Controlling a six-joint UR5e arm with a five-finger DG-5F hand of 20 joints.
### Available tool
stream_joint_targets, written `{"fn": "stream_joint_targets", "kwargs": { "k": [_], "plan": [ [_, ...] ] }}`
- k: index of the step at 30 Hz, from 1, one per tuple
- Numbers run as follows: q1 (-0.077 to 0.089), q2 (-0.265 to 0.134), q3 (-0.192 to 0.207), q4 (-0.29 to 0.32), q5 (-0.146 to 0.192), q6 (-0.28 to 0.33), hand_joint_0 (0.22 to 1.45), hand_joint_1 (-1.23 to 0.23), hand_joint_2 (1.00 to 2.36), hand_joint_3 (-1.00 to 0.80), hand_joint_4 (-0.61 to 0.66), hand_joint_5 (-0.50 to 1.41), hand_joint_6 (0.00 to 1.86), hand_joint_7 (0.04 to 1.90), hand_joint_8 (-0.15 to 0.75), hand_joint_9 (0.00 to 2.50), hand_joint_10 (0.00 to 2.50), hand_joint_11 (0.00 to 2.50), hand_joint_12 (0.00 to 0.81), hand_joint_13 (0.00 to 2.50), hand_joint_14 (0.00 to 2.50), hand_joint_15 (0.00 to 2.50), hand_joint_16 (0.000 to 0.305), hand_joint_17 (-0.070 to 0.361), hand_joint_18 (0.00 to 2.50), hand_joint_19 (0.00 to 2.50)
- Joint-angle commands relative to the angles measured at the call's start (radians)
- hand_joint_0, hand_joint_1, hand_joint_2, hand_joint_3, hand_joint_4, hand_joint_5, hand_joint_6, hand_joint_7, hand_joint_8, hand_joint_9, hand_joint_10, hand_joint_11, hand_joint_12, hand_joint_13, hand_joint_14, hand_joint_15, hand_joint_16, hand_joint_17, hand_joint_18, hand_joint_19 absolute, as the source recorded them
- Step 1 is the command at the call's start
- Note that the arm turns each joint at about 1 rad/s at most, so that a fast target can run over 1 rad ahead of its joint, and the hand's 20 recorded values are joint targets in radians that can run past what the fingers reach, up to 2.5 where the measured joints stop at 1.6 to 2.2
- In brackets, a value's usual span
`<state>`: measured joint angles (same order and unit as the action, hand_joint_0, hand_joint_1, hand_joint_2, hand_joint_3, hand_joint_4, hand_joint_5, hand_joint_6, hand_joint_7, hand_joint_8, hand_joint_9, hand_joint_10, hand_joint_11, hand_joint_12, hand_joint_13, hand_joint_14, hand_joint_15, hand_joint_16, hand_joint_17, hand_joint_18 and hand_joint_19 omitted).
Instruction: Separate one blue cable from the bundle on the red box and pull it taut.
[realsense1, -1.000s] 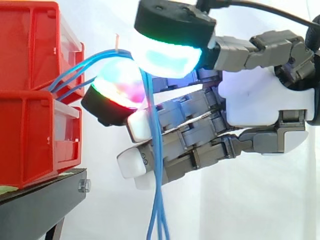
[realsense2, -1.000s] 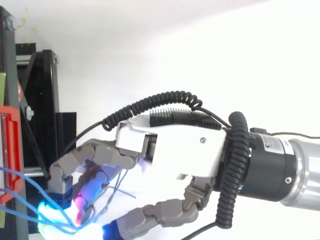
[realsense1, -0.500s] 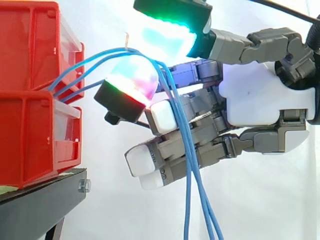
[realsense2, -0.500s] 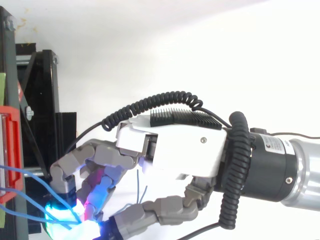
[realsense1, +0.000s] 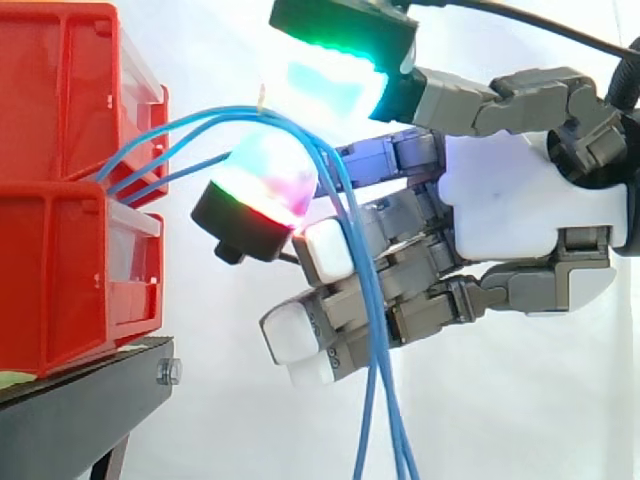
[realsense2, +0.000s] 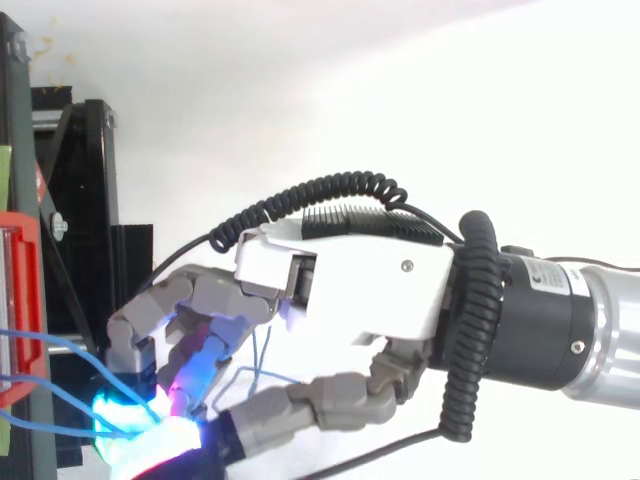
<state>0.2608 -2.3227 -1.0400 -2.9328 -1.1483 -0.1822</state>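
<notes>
**A:** So where are the blue cables (realsense1: 358, 255) sitting?

**B:** They come out of the red bins (realsense1: 60, 200) and arch over one curled finger's glowing pad (realsense1: 265, 175), right under the thumb pad (realsense1: 335, 80). Then they hang down across the other curled fingers. The hand (realsense1: 500, 210) has several strands caught there, not just one.

**A:** Does the top view add anything?

**B:** From above, the lit pads are bunched together near the black stand (realsense2: 90, 200), with strands coming in from the bin's edge. The side view gives you the long drop below the fingers.
</notes>
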Motion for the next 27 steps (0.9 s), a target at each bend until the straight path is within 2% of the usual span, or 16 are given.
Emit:
{"fn": "stream_joint_targets", "kwargs": {
  "k": [1,4,8,10,11,13,18,21,23,25,27],
  "plan": [
    [-0.006,0.0,0.0,-0.026,-0.005,0.0,0.56,-0.46,1.0,-0.5,0.11,-0.11,0.88,0.96,0.243,1.17,0.02,0.51,0.337,0.89,0.02,0.42,0.038,0.086,0.69,0.46],
    [-0.011,0.0,0.0,-0.048,-0.007,0.0,0.59,-0.49,1.01,-0.41,0.11,-0.11,0.88,0.99,0.243,1.16,0.02,0.51,0.336,0.89,0.02,0.43,0.038,0.086,0.68,0.47],
    [-0.026,0.0,0.0,-0.063,-0.013,0.001,0.58,-0.55,1.01,-0.32,0.11,-0.12,0.88,0.99,0.248,1.14,0.02,0.53,0.338,0.88,0.02,0.43,0.039,0.088,0.69,0.48],
    [-0.031,-0.001,0.0,-0.068,-0.019,0.0,0.58,-0.68,1.01,-0.23,0.15,-0.13,0.9,0.94,0.278,1.11,0.02,0.51,0.37,0.9,0.02,0.41,0.046,0.104,0.75,0.43],
    [-0.034,0.0,0.0,-0.071,-0.022,0.0,0.57,-0.68,1.01,-0.22,0.15,-0.13,0.9,0.94,0.279,1.11,0.02,0.51,0.371,0.9,0.02,0.41,0.047,0.105,0.75,0.43],
    [-0.038,-0.001,0.0,-0.075,-0.028,0.001,0.59,-0.77,1.01,-0.2,0.09,-0.14,0.92,0.92,0.263,1.08,0.02,0.54,0.357,0.88,0.02,0.41,0.045,0.102,0.74,0.44],
    [-0.054,0.0,0.0,-0.078,-0.05,-0.003,0.71,-0.89,1.01,-0.34,-0.07,-0.15,0.93,1.0,0.229,1.04,0.02,0.58,0.323,0.84,0.02,0.41,0.039,0.089,0.71,0.43],
    [-0.057,0.0,0.0,-0.078,-0.057,-0.003,0.75,-0.9,1.0,-0.45,-0.13,-0.15,0.94,0.97,0.218,1.05,0.02,0.58,0.319,0.85,0.02,0.4,0.038,0.086,0.73,0.42],
    [-0.06,0.0,0.003,-0.078,-0.059,-0.003,0.77,-0.9,1.0,-0.5,-0.19,-0.14,0.95,1.04,0.215,1.08,0.02,0.59,0.312,0.86,0.02,0.41,0.037,0.084,0.74,0.42],
    [-0.06,0.0,0.008,-0.08,-0.061,-0.003,0.77,-0.9,1.0,-0.5,-0.2,-0.14,0.95,1.07,0.209,1.11,0.02,0.58,0.309,0.86,0.02,0.41,0.037,0.083,0.75,0.42],
    [-0.061,0.002,0.018,-0.097,-0.065,-0.003,0.69,-0.88,1.0,-0.5,-0.11,-0.13,0.95,1.02,0.211,1.13,0.02,0.59,0.307,0.88,0.02,0.42,0.036,0.082,0.75,0.43]
  ]
}}
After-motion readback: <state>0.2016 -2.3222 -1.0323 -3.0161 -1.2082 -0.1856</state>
